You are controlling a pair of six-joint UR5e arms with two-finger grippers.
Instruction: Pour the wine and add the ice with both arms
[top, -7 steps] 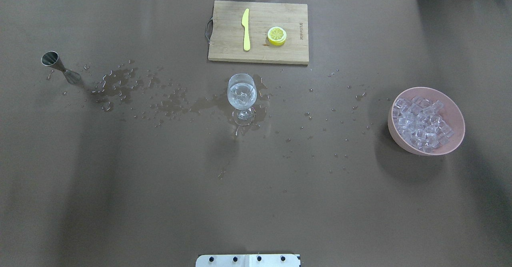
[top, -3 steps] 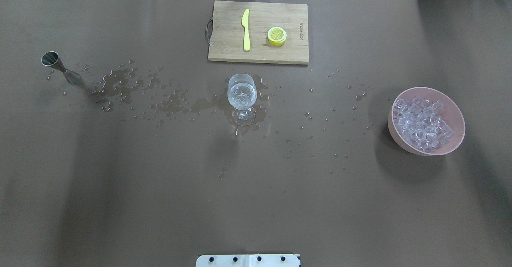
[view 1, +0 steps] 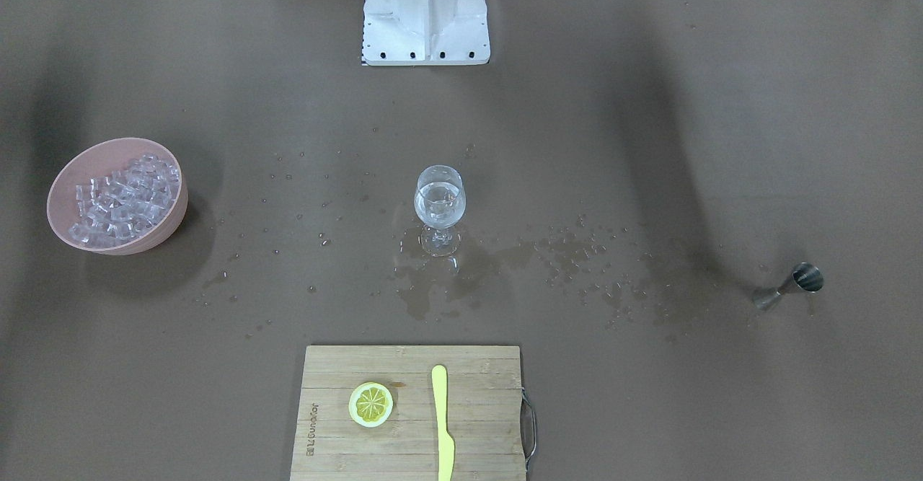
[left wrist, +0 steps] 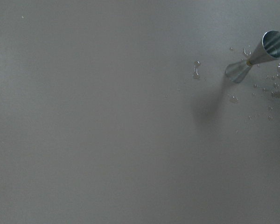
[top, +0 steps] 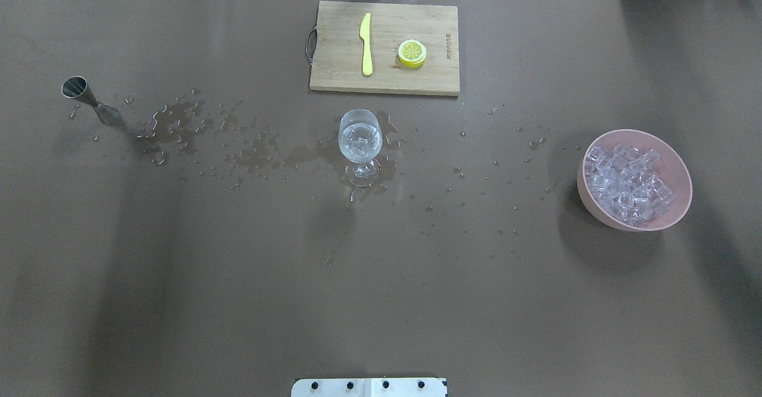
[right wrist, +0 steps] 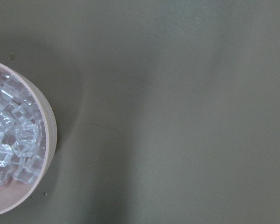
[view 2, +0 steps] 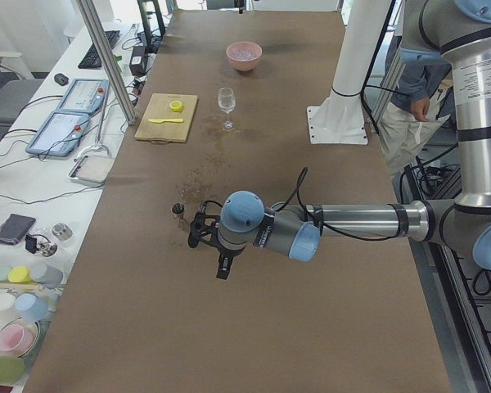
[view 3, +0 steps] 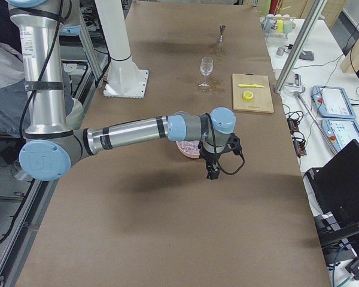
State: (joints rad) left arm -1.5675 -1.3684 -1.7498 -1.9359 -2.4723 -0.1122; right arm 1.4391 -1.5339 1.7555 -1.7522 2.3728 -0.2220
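Mid-frame, glass (top: pixel 359 141) on wet surface (top: pixel 381 302), wine (view 1: pixel 440 205) and few cubes inside. Right of frame, bowl (top: pixel 675 160) of ice (top: pixel 625 184), right claw (view 3: pixel 213 173) just beside it. Left of frame, jigger (top: pixel 89 98), left claw (view 2: pixel 222 268) near it. Claw openings: cannot tell.

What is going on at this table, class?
Nothing is being handled right now. The wine glass stands mid-table with wine and ice in it, ringed by spilled drops. The left gripper hangs near the metal measuring cup, the right gripper near the pink bowl of more ice. Neither touches anything.
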